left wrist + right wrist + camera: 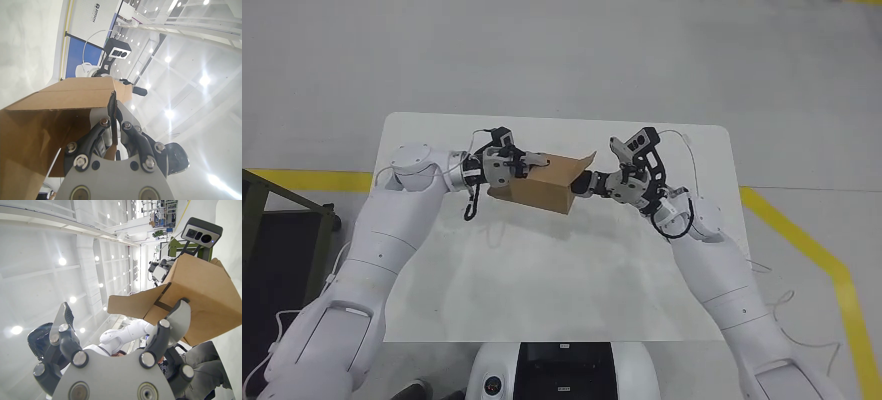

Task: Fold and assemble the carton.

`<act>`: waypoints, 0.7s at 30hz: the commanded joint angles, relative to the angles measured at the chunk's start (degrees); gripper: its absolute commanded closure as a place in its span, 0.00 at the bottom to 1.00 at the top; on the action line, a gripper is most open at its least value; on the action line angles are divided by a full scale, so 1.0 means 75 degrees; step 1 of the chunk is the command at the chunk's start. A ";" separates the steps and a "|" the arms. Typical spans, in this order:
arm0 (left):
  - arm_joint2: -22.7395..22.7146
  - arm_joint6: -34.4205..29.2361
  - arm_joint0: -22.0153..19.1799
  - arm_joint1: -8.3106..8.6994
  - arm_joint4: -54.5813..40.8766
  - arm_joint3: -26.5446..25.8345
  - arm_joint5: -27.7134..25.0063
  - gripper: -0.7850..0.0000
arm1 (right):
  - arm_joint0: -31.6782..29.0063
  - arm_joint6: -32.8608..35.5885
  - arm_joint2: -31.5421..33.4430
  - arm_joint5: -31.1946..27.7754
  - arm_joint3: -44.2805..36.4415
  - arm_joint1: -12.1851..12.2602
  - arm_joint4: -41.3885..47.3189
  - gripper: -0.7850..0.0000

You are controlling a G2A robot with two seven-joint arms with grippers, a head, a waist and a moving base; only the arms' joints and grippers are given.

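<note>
Table: white (pixel 542 290), rectangular.
Carton: brown (pixel 542 185), over table's far half, between both grippers, end flap sticking out.
Left gripper: (pixel 113 111) pinching carton wall edge.
Right gripper: (pixel 123 305) spread, one finger against carton side.
Floor: grey (pixel 542 50), yellow tape lines (pixel 802 230).
</note>
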 commanded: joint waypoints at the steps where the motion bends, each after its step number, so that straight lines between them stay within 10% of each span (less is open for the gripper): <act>1: -0.0010 0.0031 0.0003 0.0010 0.0081 0.0024 -0.0047 1.00 | -0.0025 0.0003 0.0099 -0.0002 -0.0006 0.0022 -0.0026 0.00; 21: 0.0004 0.0307 0.0173 0.0187 0.1675 -0.0297 -0.0663 1.00 | -0.0278 -0.0252 0.1147 0.0041 -0.0740 0.0267 -0.0434 0.00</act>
